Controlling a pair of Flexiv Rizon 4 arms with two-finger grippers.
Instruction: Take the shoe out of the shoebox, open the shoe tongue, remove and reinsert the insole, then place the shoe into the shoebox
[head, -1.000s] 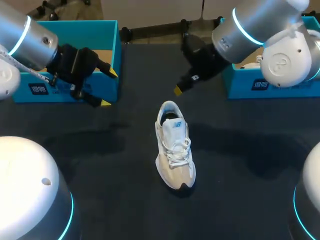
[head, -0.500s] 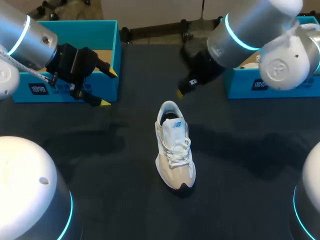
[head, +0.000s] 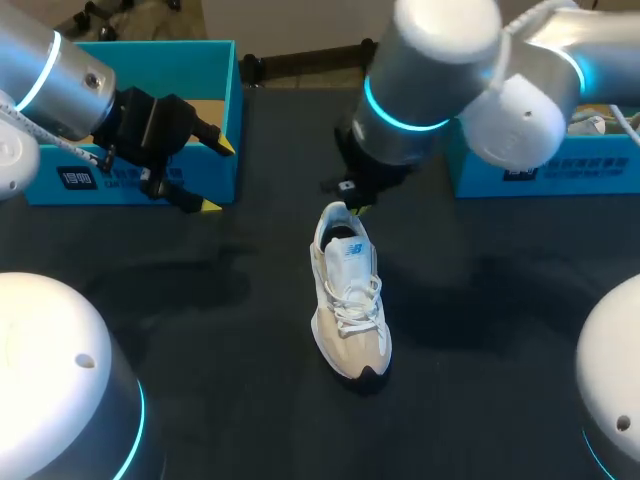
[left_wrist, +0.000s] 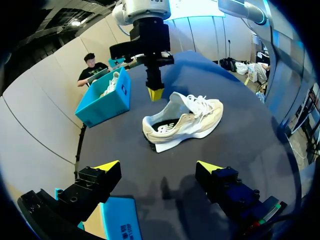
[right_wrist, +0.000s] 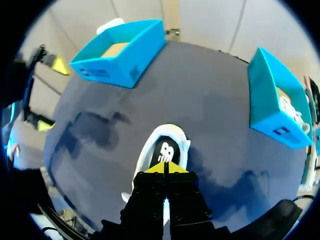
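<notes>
Shoe out on the counter, right claw at its heel

Shoe (head: 348, 300) stands upright on its sole in the middle of the counter (head: 480, 330), out of either box. Its toe points toward me, its heel faces away and its laces are tied. That leaves the opening facing up, which suits the tongue and insole work that I judge comes next.

My right claw (head: 352, 208) hangs just over the heel collar with its yellow tips pressed together on nothing. I cannot tell whether they touch the rim. Closed tips make a narrow wedge, so I take this as lining up to slip into the opening, not as a grasp.

My left claw (head: 218, 176) hovers well apart from the shoe, just in front of the left box (head: 225, 90). Its fingers are spread wide and empty, perhaps ready to steady the shoe.

The left box shows a bare brown floor, so it seems the likely home for this shoe. The right box (head: 520, 170) has something white in it.
</notes>
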